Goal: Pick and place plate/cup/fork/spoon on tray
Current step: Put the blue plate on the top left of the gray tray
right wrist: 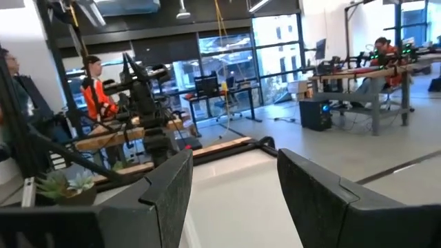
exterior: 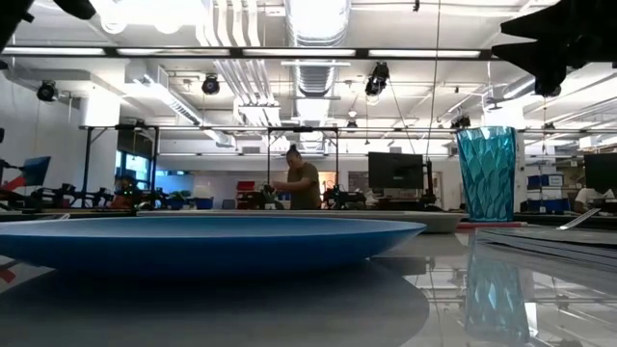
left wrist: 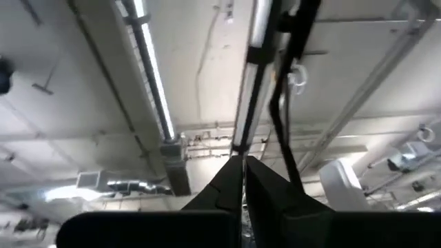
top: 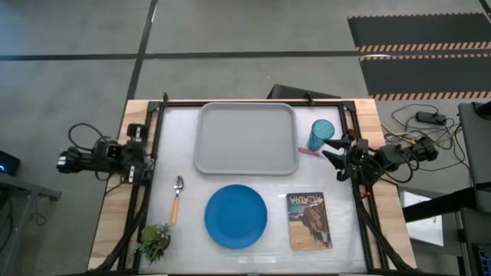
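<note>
The light-grey tray [top: 245, 138] lies at the table's far middle. The bright-blue plate [top: 236, 216] lies flat near the front edge and spans the left two thirds of the low view [exterior: 212, 241]. The teal cup [top: 322, 135] stands upright to the right of the tray; it also shows in the low view [exterior: 485, 173]. The fork's pink handle [top: 308, 152] lies between tray and cup. The orange-handled spoon [top: 177, 198] lies left of the plate. My right gripper [top: 338, 159] is open and empty, just right of the cup and fork. My left gripper [left wrist: 242, 186] is shut and empty at the table's left edge, pointing up at the ceiling.
A brown picture-cover book [top: 309, 221] lies right of the plate. A small potted plant [top: 155, 242] stands at the near left corner. A black frame [top: 253, 102] runs along the table's far edge and sides. People are in the room behind [exterior: 301, 183].
</note>
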